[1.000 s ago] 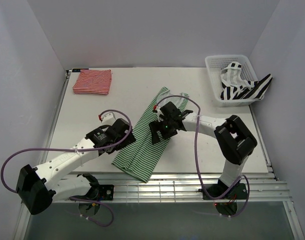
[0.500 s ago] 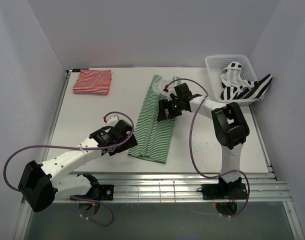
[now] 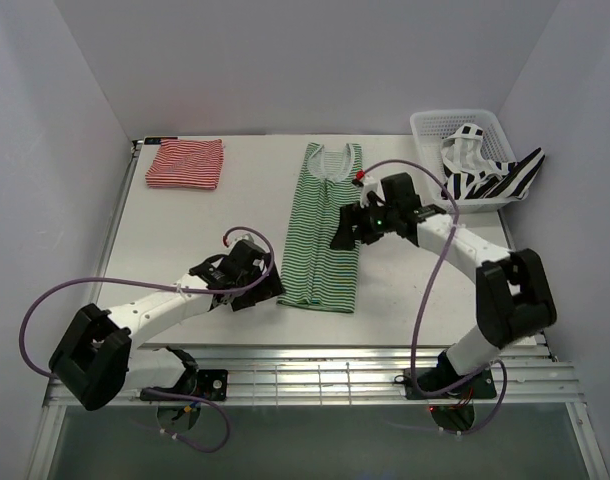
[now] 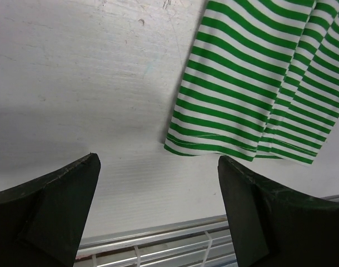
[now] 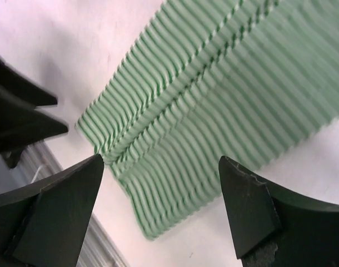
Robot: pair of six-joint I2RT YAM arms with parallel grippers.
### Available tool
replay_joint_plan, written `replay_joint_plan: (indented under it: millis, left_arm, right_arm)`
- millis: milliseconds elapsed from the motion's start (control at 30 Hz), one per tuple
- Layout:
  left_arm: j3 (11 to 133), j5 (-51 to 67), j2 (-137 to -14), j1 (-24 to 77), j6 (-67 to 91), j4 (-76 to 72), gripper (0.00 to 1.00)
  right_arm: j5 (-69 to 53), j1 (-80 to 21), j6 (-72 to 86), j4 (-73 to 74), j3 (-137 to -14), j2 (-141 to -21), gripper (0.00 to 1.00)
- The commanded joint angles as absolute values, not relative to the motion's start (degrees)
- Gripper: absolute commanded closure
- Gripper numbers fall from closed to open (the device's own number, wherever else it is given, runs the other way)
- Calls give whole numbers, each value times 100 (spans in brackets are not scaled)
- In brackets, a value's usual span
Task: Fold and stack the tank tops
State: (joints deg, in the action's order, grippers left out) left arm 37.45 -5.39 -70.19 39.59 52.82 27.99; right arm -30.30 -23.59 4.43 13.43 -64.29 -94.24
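- On the white table [image 3: 185, 230], the green top [image 3: 325, 230] is laid flat mid-table, running from the far edge toward the near edge.
- The red top [image 3: 185, 164] is seen folded at the far left corner.
- The left gripper [image 4: 158, 157] and the right gripper [image 5: 161, 158] are held apart, empty.

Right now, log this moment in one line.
green top flat; red top folded far-left; black-and-white top in basket; left hand open; right hand open
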Motion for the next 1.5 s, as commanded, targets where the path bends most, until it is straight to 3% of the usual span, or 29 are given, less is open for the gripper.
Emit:
replay_joint_plan:
  millis: [0,200,333,467,567,800,900,1033,1067,1133,1267,1333,1467]
  left_arm:
    - [3577,-26,-7162,3780,5124,2048,2]
    - [3419,-9,-7488,3657,4975,1723,10]
    - [3323,272,-7734,3612,4913,1512,23]
    - [3138,457,-7787,3612,5027,1258,44]
    - [2936,615,-7796,3612,5176,1029,50]
    - [2909,677,-7954,3612,5212,897,58]
    - [2970,659,-8051,3612,5203,888,66]
    - [2979,712,-8121,3612,5151,844,82]
    - [2988,782,-8138,3612,5142,800,91]
    - [3006,861,-8174,3612,5115,774,100]
    - [3032,1046,-8104,3612,5115,826,100]
    - [3032,1081,-7999,3621,5150,1010,100]
    - [3172,993,-7568,3621,5247,1449,100]
  right_arm:
    - [-3015,-2329,1527,511,-5092,-8573,10]
    - [-3067,-2487,2731,-342,-3095,-7473,10]
    - [-3032,-2619,3083,-404,-2611,-7207,10]
    - [-2883,-2768,3383,-536,-2365,-7198,7]
    - [-2690,-2830,3541,-685,-2250,-7373,0]
    - [-2417,-2926,3726,-659,-2153,-7734,25]
    - [-2294,-3006,3744,-511,-2188,-7796,34]
    - [-2110,-3076,3753,-317,-2241,-7822,47]
    - [-2066,-3076,3762,-282,-2267,-7840,49]
    - [-1926,-3094,3762,-124,-2294,-7866,55]
    - [-1881,-3155,3788,-36,-2364,-7875,69]
    - [-1872,-3252,3788,-9,-2452,-7805,89]
    - [-1644,-3454,3858,509,-2654,-7420,92]
